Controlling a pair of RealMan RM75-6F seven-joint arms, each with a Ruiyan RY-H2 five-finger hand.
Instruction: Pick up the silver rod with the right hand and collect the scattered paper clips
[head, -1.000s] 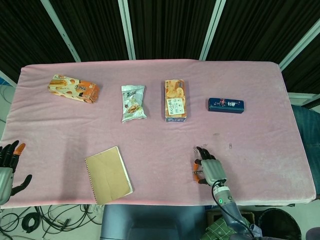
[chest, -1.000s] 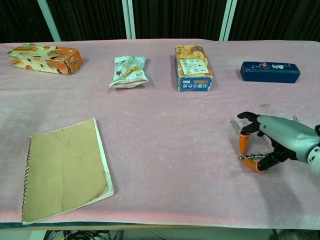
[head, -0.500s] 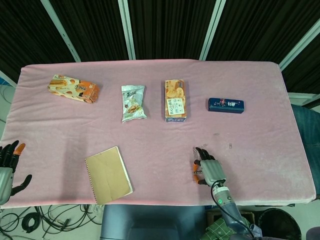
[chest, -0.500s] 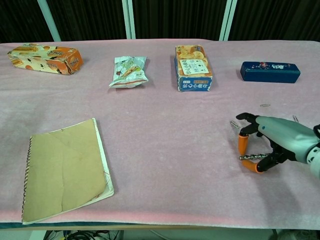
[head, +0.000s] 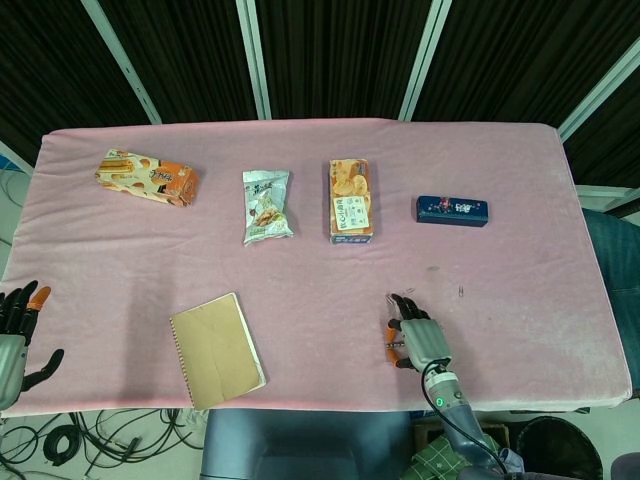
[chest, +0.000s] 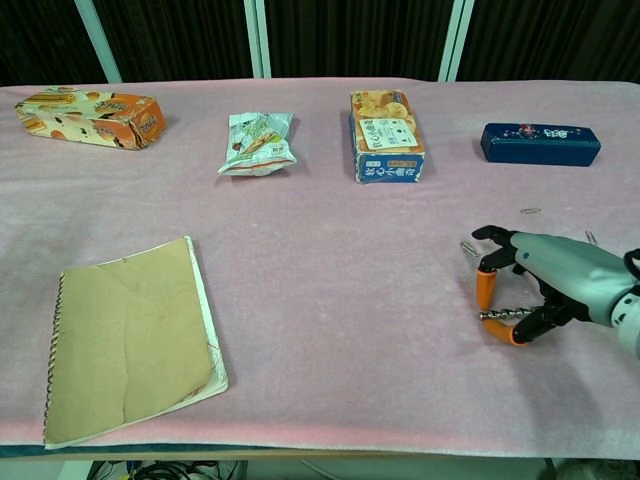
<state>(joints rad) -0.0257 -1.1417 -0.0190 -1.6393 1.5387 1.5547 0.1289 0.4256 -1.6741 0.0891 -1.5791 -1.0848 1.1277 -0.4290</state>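
My right hand (chest: 545, 275) sits low over the pink cloth near the table's front edge, right of centre. It shows in the head view too, right hand (head: 418, 340). The thin silver rod (chest: 503, 314) lies level between an orange fingertip above it and the thumb below, and the hand does not grip it yet. Small paper clips lie loose on the cloth just beyond the hand: one clip (chest: 468, 247) by the fingertips, another clip (chest: 530, 211) farther back, and a third clip (chest: 590, 237) to the right. My left hand (head: 15, 335) hangs off the table's front left corner, fingers apart and holding nothing.
A tan notebook (chest: 125, 340) lies at the front left. Along the back stand an orange snack box (chest: 90, 116), a snack bag (chest: 258, 142), a biscuit box (chest: 385, 135) and a dark blue case (chest: 540, 143). The pink cloth (chest: 330, 260) covers the table.
The right hand has stayed in place with the rod. Nothing has moved.
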